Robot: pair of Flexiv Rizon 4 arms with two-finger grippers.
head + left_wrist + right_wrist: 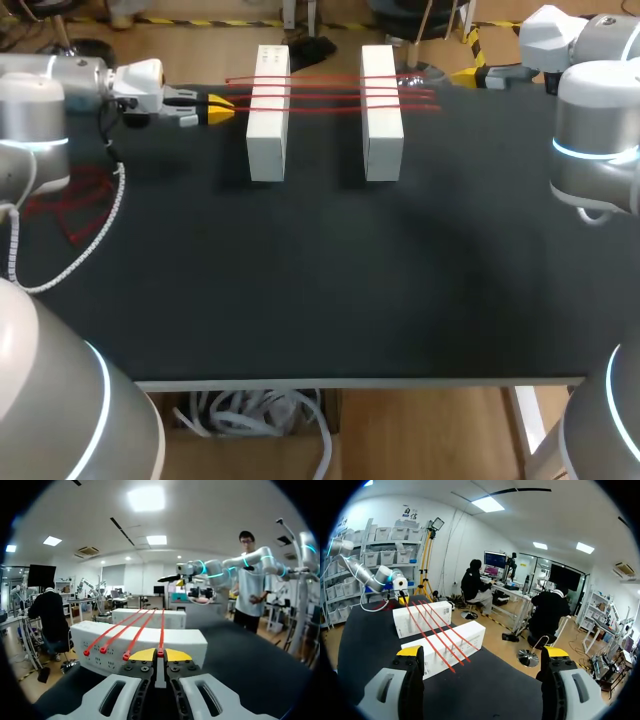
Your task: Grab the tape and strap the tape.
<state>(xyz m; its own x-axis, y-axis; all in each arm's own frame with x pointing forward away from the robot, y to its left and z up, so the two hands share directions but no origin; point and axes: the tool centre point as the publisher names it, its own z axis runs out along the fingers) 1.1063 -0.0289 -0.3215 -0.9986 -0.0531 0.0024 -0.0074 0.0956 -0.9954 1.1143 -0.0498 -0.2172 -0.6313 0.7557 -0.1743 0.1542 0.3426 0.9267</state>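
Four thin red straps (pixel 330 92) are lying side by side across two white rectangular blocks (pixel 268 112), bridging the gap between them above the matt black tabletop (pixel 320 280). The left gripper (pixel 160 655) is sitting at their left ends, its yellow tips pinching together on the end of the nearest strap (pixel 161 630). The right gripper (pixel 482 652) is hanging wide open and empty, well beyond the straps' other ends. The straps are looking light, narrow and springy, probably slick plastic, so pinching one by its very end is seeming the surest hold.
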